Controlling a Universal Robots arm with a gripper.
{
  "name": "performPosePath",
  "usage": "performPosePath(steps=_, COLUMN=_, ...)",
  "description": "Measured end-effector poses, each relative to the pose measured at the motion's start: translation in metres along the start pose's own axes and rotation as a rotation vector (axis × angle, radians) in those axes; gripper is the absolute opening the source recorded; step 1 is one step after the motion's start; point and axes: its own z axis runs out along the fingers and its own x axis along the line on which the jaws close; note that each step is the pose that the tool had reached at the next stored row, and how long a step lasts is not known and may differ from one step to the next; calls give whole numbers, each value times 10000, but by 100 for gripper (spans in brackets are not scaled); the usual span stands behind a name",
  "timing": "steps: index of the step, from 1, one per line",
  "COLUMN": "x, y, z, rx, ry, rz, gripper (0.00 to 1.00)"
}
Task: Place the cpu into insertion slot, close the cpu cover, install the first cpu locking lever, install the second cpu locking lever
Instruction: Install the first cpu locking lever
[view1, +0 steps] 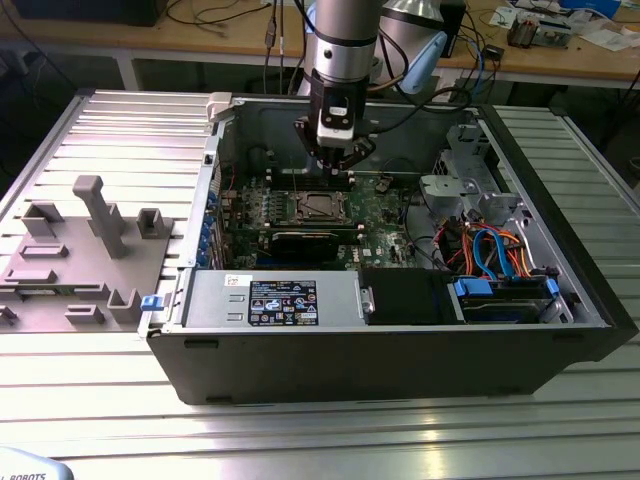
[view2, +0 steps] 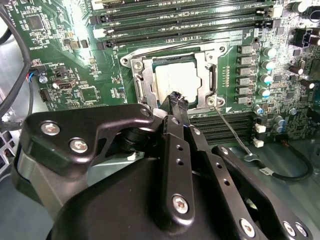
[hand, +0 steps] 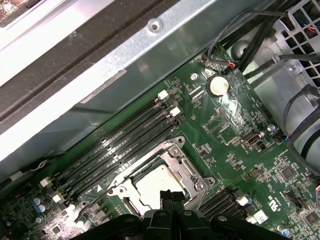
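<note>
1. The gripper (view2: 177, 99) hung with fingers pressed together, empty, just over the cpu (view2: 175, 77); the chip lay in the insertion slot (view2: 130, 62) under the cpu cover (view2: 141, 82).
2. A locking lever (view2: 232, 131) looked unlatched; a skewed push could have slipped off it and scraped the motherboard (view2: 75, 60).

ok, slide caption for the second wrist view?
Shut hand at the edge of the cpu lying under the lowered cpu cover; one wire lever angles out.

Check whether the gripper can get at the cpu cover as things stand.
Probably yes. In the second wrist view the gripper, fingertips shut, hangs close by the edge of the cpu cover, with nothing between them. The case lies open beneath the arm.
</note>
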Motion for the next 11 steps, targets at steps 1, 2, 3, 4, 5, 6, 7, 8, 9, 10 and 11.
performPosePath(steps=1, x=0, y=0, z=0, rx=-1, ry=-1, rz=-24, gripper=11)
performPosePath(steps=2, x=0, y=0, z=0, rx=-1, ry=-1, rz=-47, gripper=11)
performPosePath(steps=3, x=0, y=0, z=0, rx=-2, ry=-2, rz=-65, gripper=11)
performPosePath(steps=4, x=0, y=0, z=0, rx=-2, ry=-3, rz=-96, gripper=11)
performPosePath(steps=5, x=0, y=0, z=0, rx=-3, ry=-4, rz=-118, gripper=11)
performPosePath(steps=6, x=0, y=0, z=0, rx=-3, ry=-5, rz=-149, gripper=11)
performPosePath(steps=7, x=0, y=0, z=0, rx=-4, ry=-5, rz=-170, gripper=11)
performPosePath(steps=8, x=0, y=0, z=0, rx=-4, ry=-7, rz=-201, gripper=11)
performPosePath(steps=9, x=0, y=0, z=0, rx=-8, ry=-14, rz=-446, gripper=11)
performPosePath(steps=10, x=0, y=0, z=0, rx=-12, ry=-20, rz=-631, gripper=11)
performPosePath(steps=11, x=0, y=0, z=0, rx=-14, ry=-24, rz=-750, gripper=11)
